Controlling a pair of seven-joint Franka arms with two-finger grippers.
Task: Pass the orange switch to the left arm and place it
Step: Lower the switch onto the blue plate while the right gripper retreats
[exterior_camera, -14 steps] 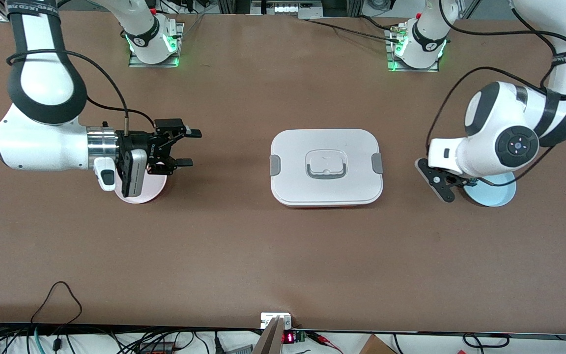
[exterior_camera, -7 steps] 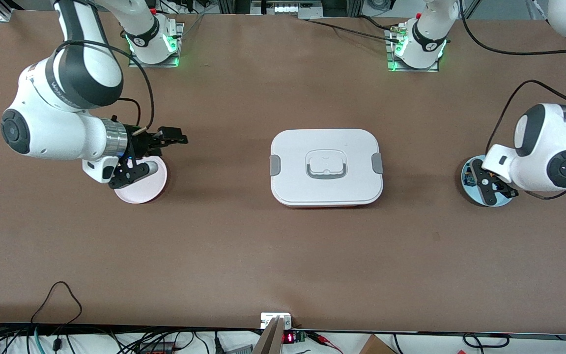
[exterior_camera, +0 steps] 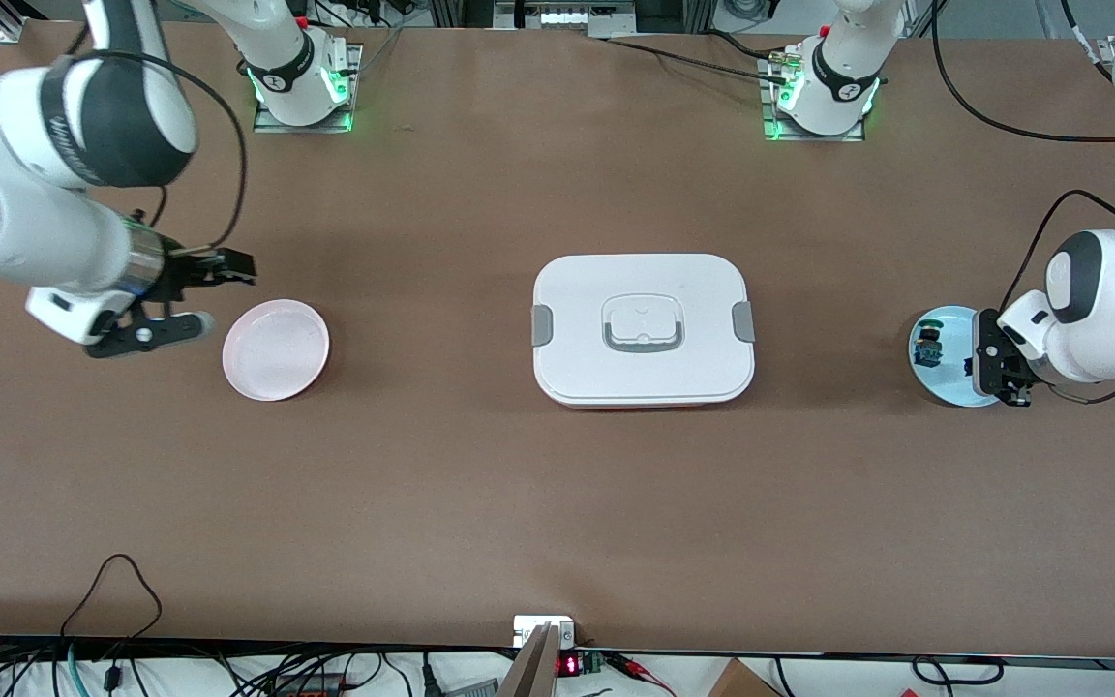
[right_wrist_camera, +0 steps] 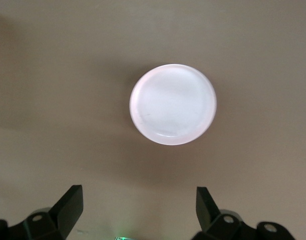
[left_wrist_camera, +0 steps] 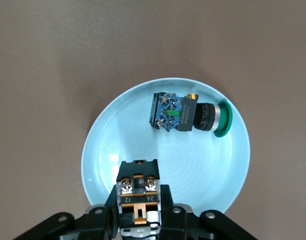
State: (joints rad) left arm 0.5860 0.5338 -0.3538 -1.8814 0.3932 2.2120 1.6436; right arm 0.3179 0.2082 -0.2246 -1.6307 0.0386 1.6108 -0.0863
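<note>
My left gripper [left_wrist_camera: 138, 202] is shut on the orange switch [left_wrist_camera: 137, 182], a black body with orange parts and two screw terminals. It holds the switch over the light blue plate [left_wrist_camera: 112, 150], near the rim. In the front view this gripper [exterior_camera: 995, 373] is at the plate's [exterior_camera: 945, 382] edge toward the left arm's end. A green-and-blue switch [left_wrist_camera: 185, 114] lies on the same plate. My right gripper [exterior_camera: 197, 298] is open and empty above the table, beside the pink plate [exterior_camera: 276, 349]. The white box [exterior_camera: 643, 327] stands shut at the table's middle.
The pink plate [right_wrist_camera: 173, 104] is empty. The green-and-blue switch also shows in the front view [exterior_camera: 927, 346]. Cables and a small device [exterior_camera: 545, 631] lie along the table's edge nearest the front camera. Both arm bases [exterior_camera: 301, 82] stand at the edge farthest from it.
My right arm has swung off the pink plate toward its own end of the table, uncovering the plate. My left arm has drawn back toward its end, uncovering most of the blue plate.
</note>
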